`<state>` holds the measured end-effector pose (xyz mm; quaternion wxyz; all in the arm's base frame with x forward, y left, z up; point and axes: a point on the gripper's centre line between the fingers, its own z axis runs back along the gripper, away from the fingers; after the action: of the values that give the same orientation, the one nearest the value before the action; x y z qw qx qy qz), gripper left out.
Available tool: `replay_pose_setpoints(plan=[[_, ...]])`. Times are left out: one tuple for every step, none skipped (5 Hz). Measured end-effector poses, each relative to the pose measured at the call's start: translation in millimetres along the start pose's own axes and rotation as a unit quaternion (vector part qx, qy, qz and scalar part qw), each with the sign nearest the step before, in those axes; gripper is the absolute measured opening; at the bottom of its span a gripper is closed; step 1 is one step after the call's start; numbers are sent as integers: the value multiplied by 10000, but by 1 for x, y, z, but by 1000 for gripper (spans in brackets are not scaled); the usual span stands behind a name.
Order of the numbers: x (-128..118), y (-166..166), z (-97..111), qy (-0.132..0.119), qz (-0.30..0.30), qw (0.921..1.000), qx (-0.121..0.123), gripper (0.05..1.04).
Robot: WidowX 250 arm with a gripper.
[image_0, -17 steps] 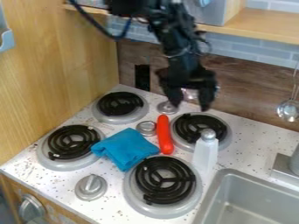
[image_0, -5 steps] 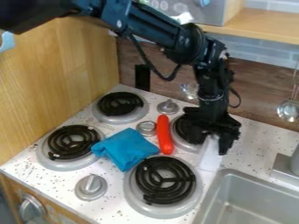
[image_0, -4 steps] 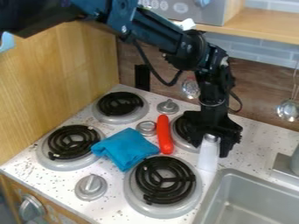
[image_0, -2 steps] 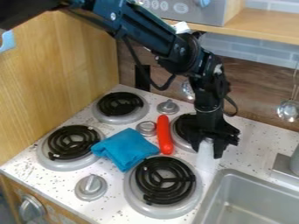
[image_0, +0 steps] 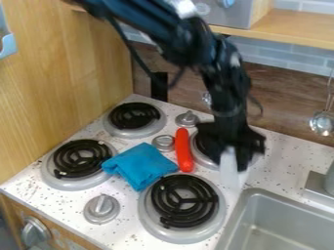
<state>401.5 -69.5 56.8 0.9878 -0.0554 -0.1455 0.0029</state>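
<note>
Bending arm [image_0: 219,63], claw [image_0: 229,163] down, white bottle [image_0: 229,175]

Black robot arm [image_0: 225,88] with a dark blue sheen, bulky rounded joints, loose black cable (thin, rather ropy), small pale patches near the joints

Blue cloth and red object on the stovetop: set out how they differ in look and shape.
The blue cloth is a broad, roughly four-cornered bundle; the red object is long and narrow, with rounded ends.
The blue cloth has a soft, creased surface; the red object looks smooth.
The blue cloth spreads over a wider patch than the red object.
Both lie on the stovetop, and each is a single bright colour.
</note>
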Motion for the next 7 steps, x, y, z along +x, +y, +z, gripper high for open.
replay_pose_setpoints(plan=[[2, 17, 48, -489, 391, 9978, -194, 644], [-16, 29, 72, -616, 615, 9958, -298, 644], [-39, 66, 91, -768, 1137, 9902, -263, 644], [-61, 116, 102, -886, 1703, 9814, -58, 644], [-74, 151, 107, -934, 2088, 9735, 64, 644], [-87, 179, 105, -883, 2310, 9687, 228, 644], [-100, 192, 78, -447, 2355, 9701, 376, 644]])
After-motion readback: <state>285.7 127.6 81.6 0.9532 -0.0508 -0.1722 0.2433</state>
